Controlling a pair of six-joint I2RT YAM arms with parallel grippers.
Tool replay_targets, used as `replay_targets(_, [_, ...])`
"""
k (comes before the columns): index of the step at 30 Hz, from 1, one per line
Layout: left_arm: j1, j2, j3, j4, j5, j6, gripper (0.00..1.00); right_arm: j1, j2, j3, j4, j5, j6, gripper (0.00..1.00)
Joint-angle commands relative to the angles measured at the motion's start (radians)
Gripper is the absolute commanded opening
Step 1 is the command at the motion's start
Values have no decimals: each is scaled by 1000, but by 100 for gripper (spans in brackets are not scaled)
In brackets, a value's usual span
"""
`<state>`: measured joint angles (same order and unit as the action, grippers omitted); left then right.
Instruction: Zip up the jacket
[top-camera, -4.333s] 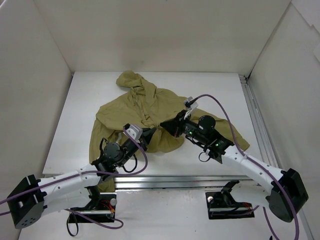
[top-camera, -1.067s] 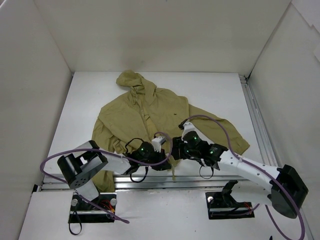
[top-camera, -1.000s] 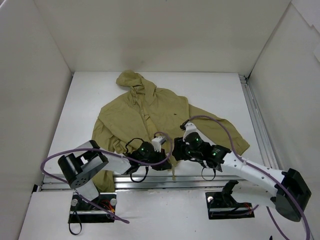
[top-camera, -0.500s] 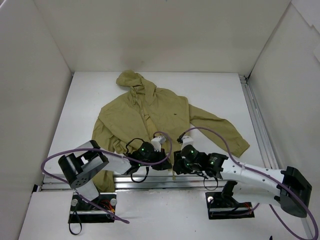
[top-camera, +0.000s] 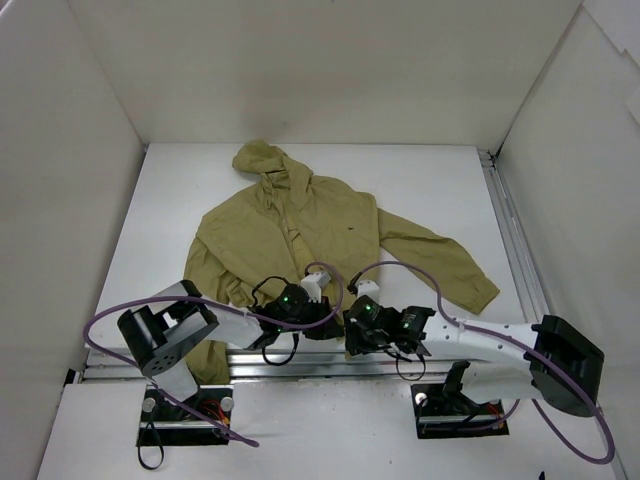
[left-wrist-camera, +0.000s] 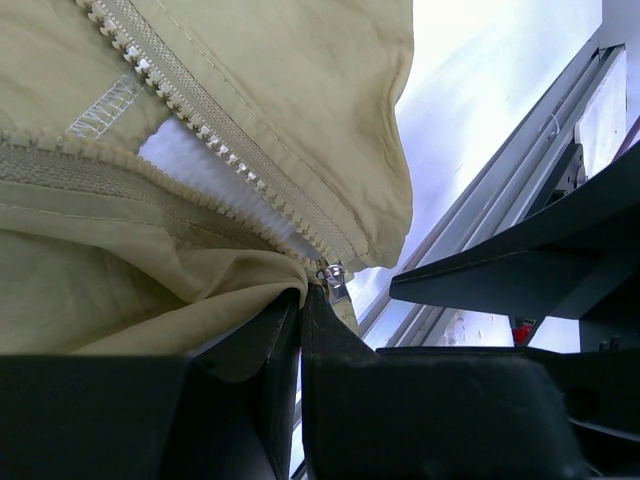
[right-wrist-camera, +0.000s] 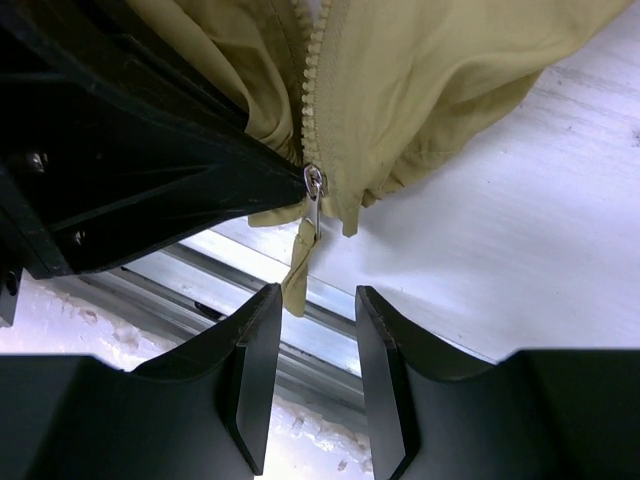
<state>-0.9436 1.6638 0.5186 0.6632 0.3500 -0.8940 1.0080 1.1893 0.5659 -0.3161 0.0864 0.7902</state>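
The olive-khaki jacket (top-camera: 300, 225) lies spread on the white table (top-camera: 430, 180), hood at the far end and front zipper running toward me. My left gripper (top-camera: 326, 318) is shut on the jacket's bottom hem (left-wrist-camera: 200, 300), right beside the metal zipper slider (left-wrist-camera: 333, 276). My right gripper (top-camera: 349, 338) stands just right of it at the table's near edge, open. In the right wrist view the slider (right-wrist-camera: 313, 181) and its hanging fabric pull tab (right-wrist-camera: 298, 270) sit just ahead of the fingertips (right-wrist-camera: 262, 300), with the tab's end near the left one. Above the slider the zipper teeth (left-wrist-camera: 180, 110) are apart.
An aluminium rail (top-camera: 300, 362) runs along the table's near edge, directly under both grippers. Another rail (top-camera: 515, 250) lines the right side. White walls enclose the table on three sides. Purple cables (top-camera: 400, 268) loop above both wrists.
The right gripper has moved down toward the near edge and slightly right, up to the zipper's bottom end, and its jaws have narrowed. The left gripper has come down to the hem.
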Motion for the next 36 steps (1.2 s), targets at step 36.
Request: replay_targets(36, [22, -24, -42, 70, -37, -14, 0, -19, 18, 135, 109, 39, -22, 0])
